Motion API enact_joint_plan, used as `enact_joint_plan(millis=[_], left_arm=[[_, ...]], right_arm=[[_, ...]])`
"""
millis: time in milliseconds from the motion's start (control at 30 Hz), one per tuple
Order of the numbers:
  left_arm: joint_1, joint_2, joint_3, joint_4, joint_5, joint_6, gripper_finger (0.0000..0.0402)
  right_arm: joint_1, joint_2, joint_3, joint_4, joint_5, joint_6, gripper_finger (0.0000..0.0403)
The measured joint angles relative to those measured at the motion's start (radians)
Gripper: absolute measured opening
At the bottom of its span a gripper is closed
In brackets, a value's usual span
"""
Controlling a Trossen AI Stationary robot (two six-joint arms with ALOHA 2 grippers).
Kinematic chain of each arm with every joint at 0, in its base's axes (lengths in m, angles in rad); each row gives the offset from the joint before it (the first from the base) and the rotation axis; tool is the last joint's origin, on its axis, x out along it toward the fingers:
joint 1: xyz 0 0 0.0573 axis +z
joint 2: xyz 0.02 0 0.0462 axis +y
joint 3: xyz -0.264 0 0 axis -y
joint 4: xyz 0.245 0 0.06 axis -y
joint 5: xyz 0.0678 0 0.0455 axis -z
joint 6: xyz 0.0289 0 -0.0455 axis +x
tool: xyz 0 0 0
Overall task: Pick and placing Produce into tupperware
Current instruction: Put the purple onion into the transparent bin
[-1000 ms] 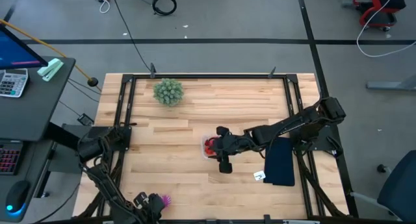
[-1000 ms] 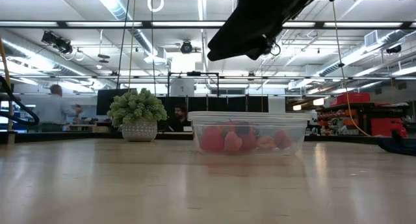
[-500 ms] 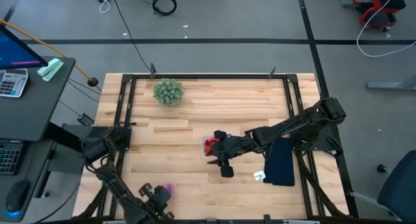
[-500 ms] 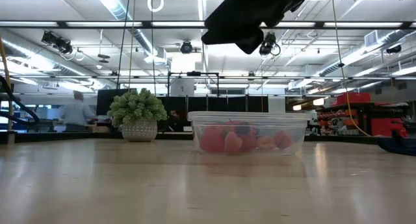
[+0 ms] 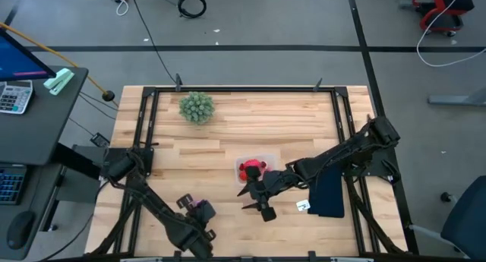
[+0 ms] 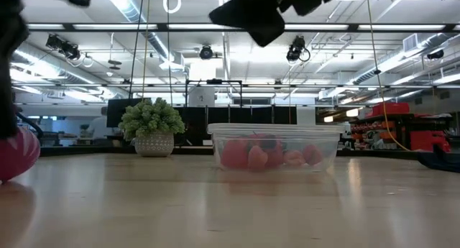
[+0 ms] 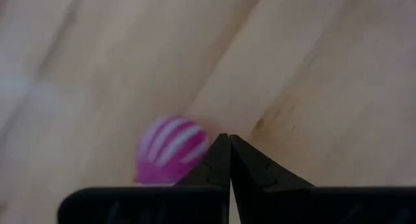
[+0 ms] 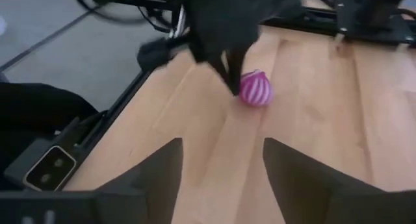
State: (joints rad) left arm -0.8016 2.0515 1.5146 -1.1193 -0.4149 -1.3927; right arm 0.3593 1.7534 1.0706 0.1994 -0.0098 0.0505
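The clear tupperware [image 5: 262, 162] [image 6: 273, 131] stands mid-table with several red and pink produce pieces [image 5: 250, 170] [image 6: 250, 157] inside. A magenta white-striped produce piece [image 5: 203, 207] [image 7: 170, 149] [image 8: 255, 89] [image 6: 13, 154] lies on the wood toward the near left. My left gripper [image 5: 194, 208] [image 7: 228, 138] is shut, its tips right beside that piece. My right gripper [image 5: 247, 200] [image 8: 221, 146] is open and hovers just on the near side of the tupperware, facing the magenta piece and holding nothing. My left gripper points down from above with its fingers shut. The outer side of one fingertip [image 7: 214, 152] lies against the side of the magenta piece [image 7: 195, 152], which is not between the fingers. The piece rests on the table.
A bushy green plant in a pot [image 5: 197, 107] [image 6: 152, 126] stands at the far left of the table. A flat dark pad [image 5: 328, 188] and a small white tag [image 5: 303, 206] lie near the right edge. Bare wood lies between the magenta piece and the tupperware.
My left gripper has moved from the near edge toward the far edge and slightly right, and the magenta piece has shifted along with it toward the tupperware. My right gripper has drawn back from above the tupperware toward the near edge.
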Motion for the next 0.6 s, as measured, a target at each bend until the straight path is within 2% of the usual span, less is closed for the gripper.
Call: enact_joint_plan(millis=[167,267,367,467,533,600], left_arm=[[-0.009,-0.129,0.0,-0.062,-0.042,0.005,0.0009],[-0.041,-0.214,0.0,-0.2,-0.075,-0.075,0.0017],[-0.08,-0.286,0.0,-0.36,-0.155,-0.161,0.0017],[-0.102,-0.335,0.0,-0.447,-0.22,-0.204,0.001],[-0.109,-0.355,0.0,-0.45,-0.257,-0.202,0.0008],[-0.118,-0.366,0.0,-0.45,-0.286,-0.17,0.0009]], right_arm=[[-0.003,0.112,0.0,0.147,-0.004,-0.009,0.0255],[-0.013,0.174,0.0,0.262,-0.003,-0.011,0.0264],[-0.019,0.244,0.036,0.362,-0.001,-0.01,0.0267],[-0.019,0.326,0.138,0.368,-0.004,0.015,0.0268],[-0.018,0.391,0.231,0.345,-0.02,0.028,0.0268],[-0.017,0.453,0.323,0.263,-0.025,0.029,0.0268]])
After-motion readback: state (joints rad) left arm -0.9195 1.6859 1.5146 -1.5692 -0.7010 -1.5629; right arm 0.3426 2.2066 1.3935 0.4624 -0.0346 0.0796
